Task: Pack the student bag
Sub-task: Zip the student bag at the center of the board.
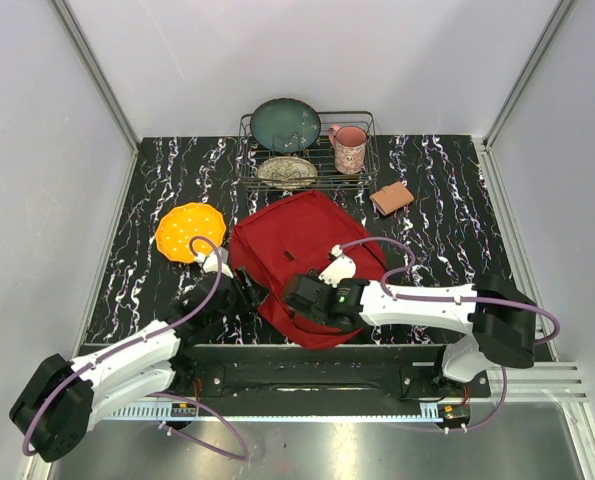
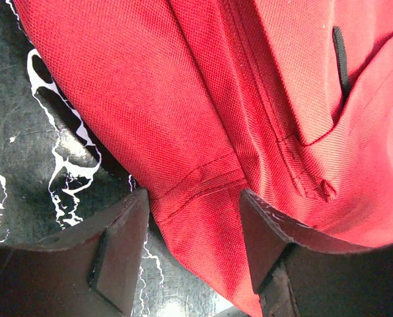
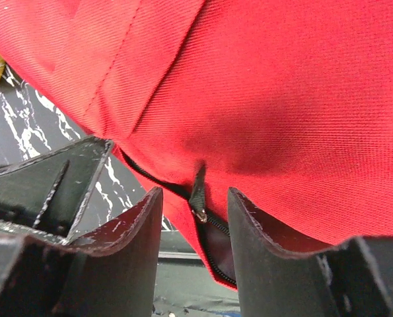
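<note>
Stretched low from the near-left corner, the left arm (image 1: 127, 360) sets the left pincer (image 2: 193, 206) on the near-left edge of the large red fabric backpack (image 1: 297, 235). Its jaws stand partly apart astride a stitched hem, which is not squeezed. The backpack lies flat and rumpled at the middle of the black white-veined desk (image 1: 447, 210). The right arm (image 1: 417, 300) folds inward, and the right pincer (image 3: 195, 198) is half-open around a black zipper pull (image 3: 197, 188).

No writing, number or brand can be read from where I stand. The red bag (image 1: 302, 240) shows only plain cloth, stitching and zips in the close views. The pink mug (image 1: 348, 149) at the back carries a pattern that may include lettering, but it is too small to make out.
</note>
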